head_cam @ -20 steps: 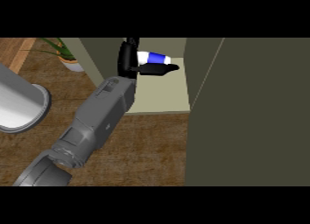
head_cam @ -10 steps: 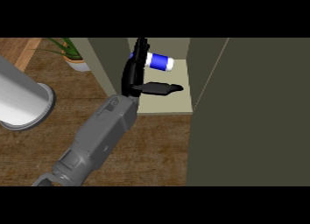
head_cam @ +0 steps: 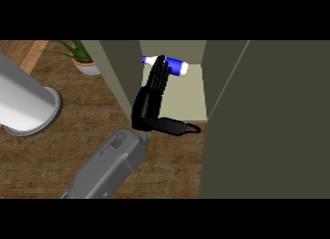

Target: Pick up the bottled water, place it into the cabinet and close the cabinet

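Head view: wood-grain surface (head_cam: 65,116), with an open cabinet (head_cam: 175,100) showing a pale interior between dark walls; its door (head_cam: 271,121) stands open at the right. A potted plant (head_cam: 82,58) sits at upper left, and a large grey cylinder (head_cam: 16,100) enters from the left edge. The water bottle (head_cam: 178,67) lies on its side deep inside the cabinet. One hand (head_cam: 150,100) reaches in, released, fingers straight with tips at the bottle and thumb spread apart. Which arm it is cannot be told.
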### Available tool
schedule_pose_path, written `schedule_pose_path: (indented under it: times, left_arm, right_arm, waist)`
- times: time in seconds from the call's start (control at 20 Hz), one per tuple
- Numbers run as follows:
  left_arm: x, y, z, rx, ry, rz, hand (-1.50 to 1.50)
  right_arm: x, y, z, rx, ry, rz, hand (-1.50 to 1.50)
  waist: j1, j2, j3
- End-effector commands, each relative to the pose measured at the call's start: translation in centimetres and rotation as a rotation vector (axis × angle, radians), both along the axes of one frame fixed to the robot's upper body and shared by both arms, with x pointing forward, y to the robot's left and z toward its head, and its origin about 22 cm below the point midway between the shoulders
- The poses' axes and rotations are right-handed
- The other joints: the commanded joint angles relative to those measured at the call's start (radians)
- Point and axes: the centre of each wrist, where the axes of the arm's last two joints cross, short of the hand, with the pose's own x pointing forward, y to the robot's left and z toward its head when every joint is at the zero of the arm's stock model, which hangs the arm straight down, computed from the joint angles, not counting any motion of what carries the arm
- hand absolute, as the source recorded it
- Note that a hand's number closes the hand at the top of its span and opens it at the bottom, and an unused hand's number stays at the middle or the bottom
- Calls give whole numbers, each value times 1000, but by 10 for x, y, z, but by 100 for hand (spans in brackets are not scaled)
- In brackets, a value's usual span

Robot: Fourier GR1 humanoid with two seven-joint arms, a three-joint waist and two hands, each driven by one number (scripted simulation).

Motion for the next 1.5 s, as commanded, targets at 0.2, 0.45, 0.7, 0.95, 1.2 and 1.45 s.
schedule_pose_path:
  times: [0.2,0.45,0.7,0.95,1.2,1.45]
  left_arm:
    - [-56,19,-1,-48,12,-83,150]
    - [-90,47,-6,-44,55,-86,150]
    - [-103,90,-7,-47,55,-9,-150]
    - [-120,136,-1,-43,51,54,-150]
    - [-135,154,17,-100,50,68,-150]
    - [-148,176,14,-136,73,88,-150]
  right_arm:
    - [-2,-1,11,-115,-31,112,-150]
    - [-3,-7,22,-229,0,285,150]
    - [-7,-2,39,-233,-17,444,150]
    - [-7,9,39,-258,-96,528,150]
    - [-14,21,56,-235,-64,625,150]
    - [-10,33,59,-227,-99,749,150]
  waist:
    - [-3,2,0]
    - [9,1,0]
    - [2,2,-1]
    - [-6,-7,-2]
    - [-4,-7,-5]
    - [22,-7,-9]
